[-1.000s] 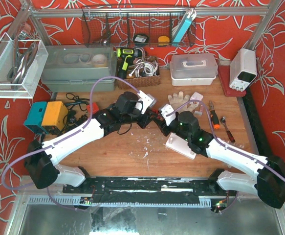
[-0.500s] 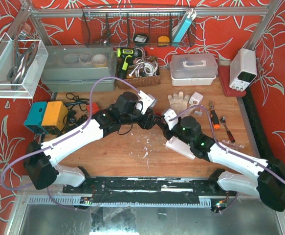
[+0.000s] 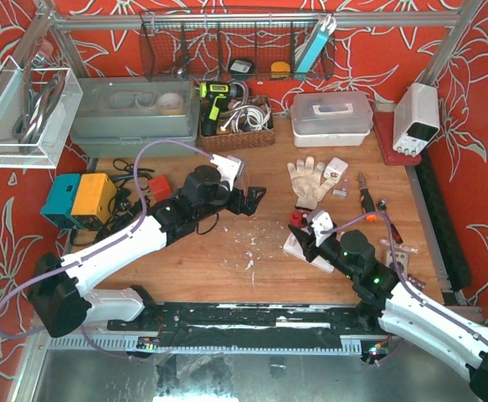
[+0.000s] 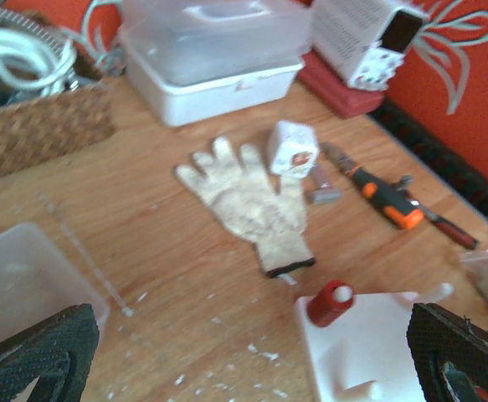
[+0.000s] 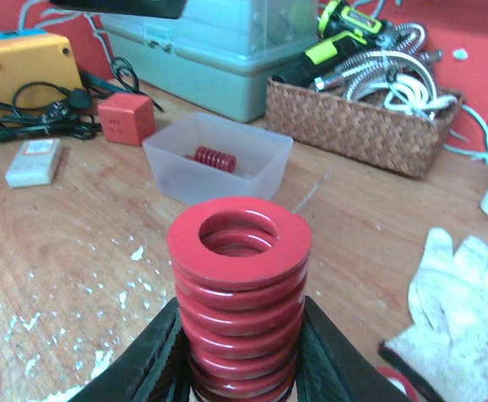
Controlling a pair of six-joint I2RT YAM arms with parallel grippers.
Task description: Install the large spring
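**Big spring (image 5: 239, 285) held upright in the right claw (image 5: 239, 360)**

The big spring is pinched between the two black fingers of the right claw. They squeeze its lower coils from both sides. It is over the table (image 3: 218, 260), a bit right of the middle and closer to the near edge than to the far edge.

Picking it up is done, because the spring is in the claw. What looks left is to set it in its place and let go. The bottom of the spring is out of the picture, so I cannot tell if it already sits on something.

The spring's long way runs up and down. Its round open end faces up and its other end points down at the table. It may lean a tiny bit, but mostly it stands straight.

The left claw (image 3: 254, 198) is spread wide with nothing in it. It hangs over the middle of the table, apart from the right claw.

A white plate (image 4: 377, 352) with a short red post (image 4: 330, 303) lies near the cuff of a white glove (image 4: 248, 201). From above, the right claw is over this plate. I think the spring goes there, but I cannot tell on which spot.

Toward the far edge sits a clear tub (image 5: 164, 151) with a small red spring (image 5: 216, 159) inside it.
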